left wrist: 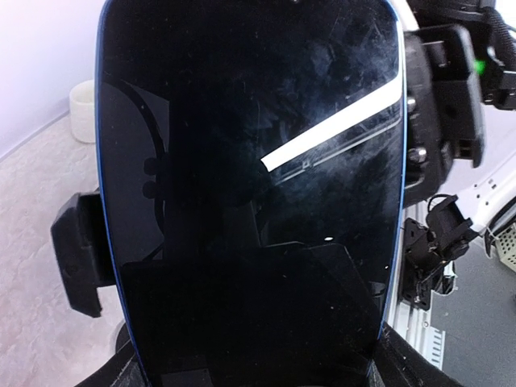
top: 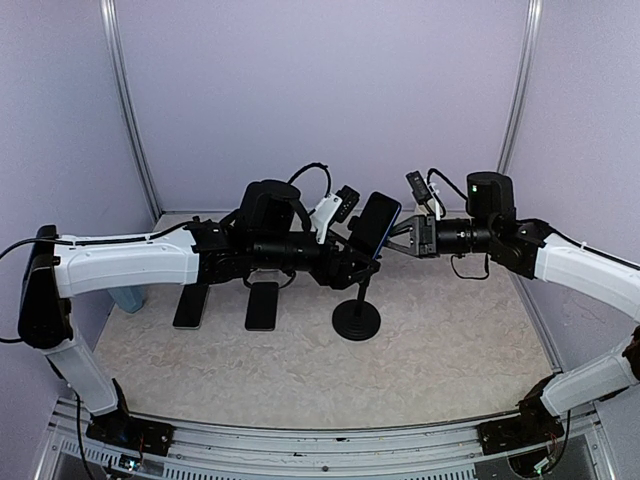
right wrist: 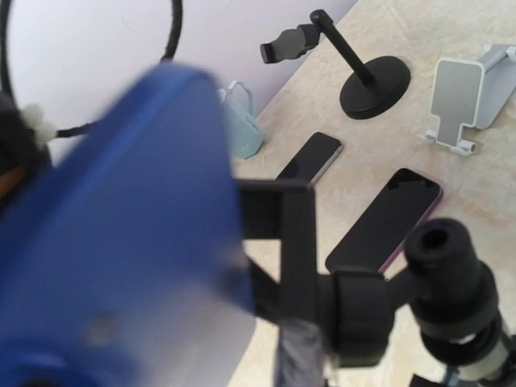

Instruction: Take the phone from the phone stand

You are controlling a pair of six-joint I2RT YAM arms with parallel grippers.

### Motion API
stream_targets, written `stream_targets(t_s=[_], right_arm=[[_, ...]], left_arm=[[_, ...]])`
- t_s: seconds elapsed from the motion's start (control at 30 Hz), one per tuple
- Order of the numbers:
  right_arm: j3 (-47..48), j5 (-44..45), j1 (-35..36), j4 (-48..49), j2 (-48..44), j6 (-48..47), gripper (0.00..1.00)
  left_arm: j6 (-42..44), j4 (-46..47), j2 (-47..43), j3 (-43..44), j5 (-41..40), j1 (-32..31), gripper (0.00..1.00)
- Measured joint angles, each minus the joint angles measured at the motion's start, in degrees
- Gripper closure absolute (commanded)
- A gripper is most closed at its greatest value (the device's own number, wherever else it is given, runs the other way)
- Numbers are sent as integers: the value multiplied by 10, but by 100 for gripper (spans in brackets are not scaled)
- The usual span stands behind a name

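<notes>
The phone [top: 377, 222] sits tilted at the top of the phone stand [top: 356, 318], screen towards the left arm and blue back towards the right arm. In the left wrist view one black clamp jaw [left wrist: 76, 258] of the stand hugs the phone's left edge. The right wrist view shows the stand's ball joint [right wrist: 355, 316] just behind the blurred blue back.

The left claw [top: 352, 258] is at the stand's head, coming in from the left. Its jaws stand partly apart with the phone's lower end between them, but I cannot tell whether they press on it. The right claw [top: 402, 240] is at the phone's right edge, above and right of the stand's round base. Its jaws are drawn narrow, and I cannot tell whether they grip anything there.

The stand's base rests on the pale mottled bench [top: 450, 350]. Left of the base two spare phones [top: 262, 305] [top: 191, 306] lie flat, side by side. Behind the stand, partly hidden by the left arm, are a second black stand [right wrist: 367, 76] and a white stand [right wrist: 468, 97]. Far left of the stand, at the bench edge, is a pale blue object [right wrist: 242, 121].
</notes>
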Motion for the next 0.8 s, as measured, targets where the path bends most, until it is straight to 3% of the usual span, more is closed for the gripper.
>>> stream_targets(t_s=[0.43,0.8], right_arm=[[-1,16,-1,5,0,-2,100],[16,51,-2,34,34,-3,100]], left_arm=[[1,50,-28,-16,67,-24,75],[-12,79,-134,-100,56,-8,76]])
